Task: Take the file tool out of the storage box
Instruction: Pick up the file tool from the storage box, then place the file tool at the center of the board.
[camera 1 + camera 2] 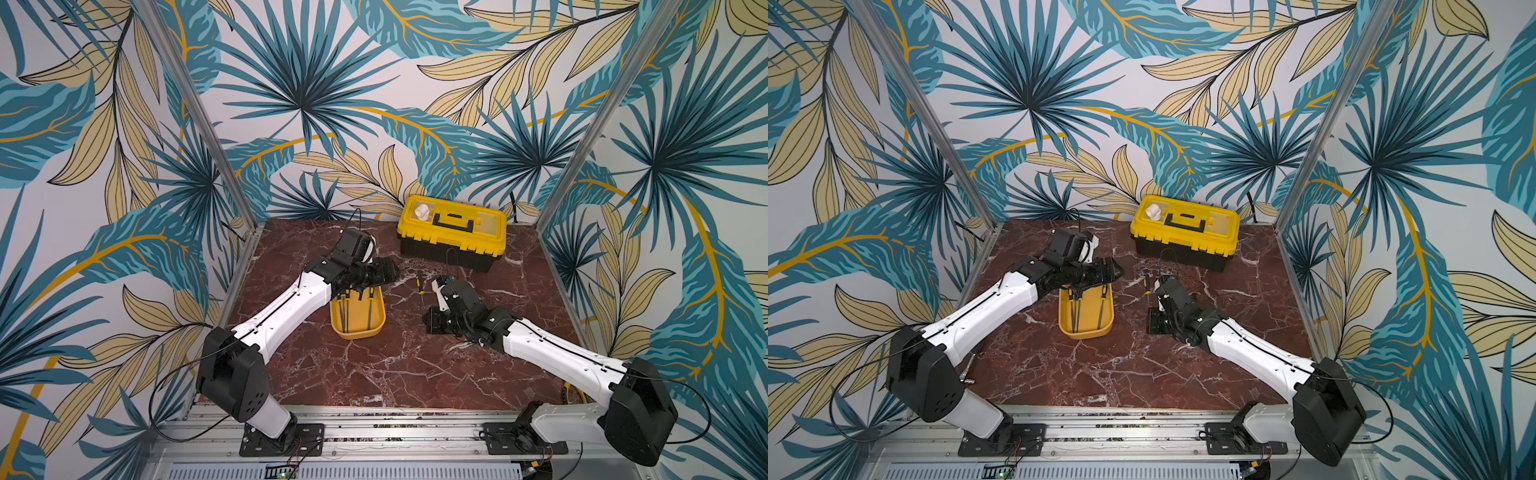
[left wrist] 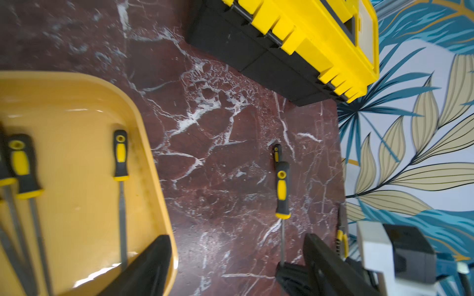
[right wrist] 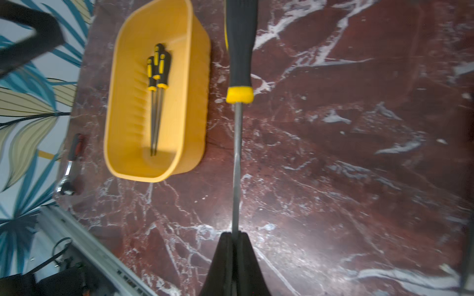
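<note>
In both top views the left gripper (image 1: 382, 271) hangs over the far end of the orange box (image 1: 360, 332). The file (image 1: 419, 284) is outside the box, at 3 o'clock from that end and short of the toolbox (image 1: 453, 232) at 1 o'clock. The left wrist view shows the left gripper's fingers (image 2: 151, 264) spread wide with nothing between them, and other files (image 2: 120, 159) lying in the box. In the right wrist view the right gripper (image 3: 233, 237) is pinched tight on the file's bare steel shaft, with the black-and-yellow handle pointing away and the box at 10 o'clock.

Red-brown marble tabletop (image 1: 374, 374) — on it the storage box (image 1: 359, 332), a yellow-lidded toolbox (image 1: 451, 254), a ratchet (image 3: 69, 164) by the left edge
</note>
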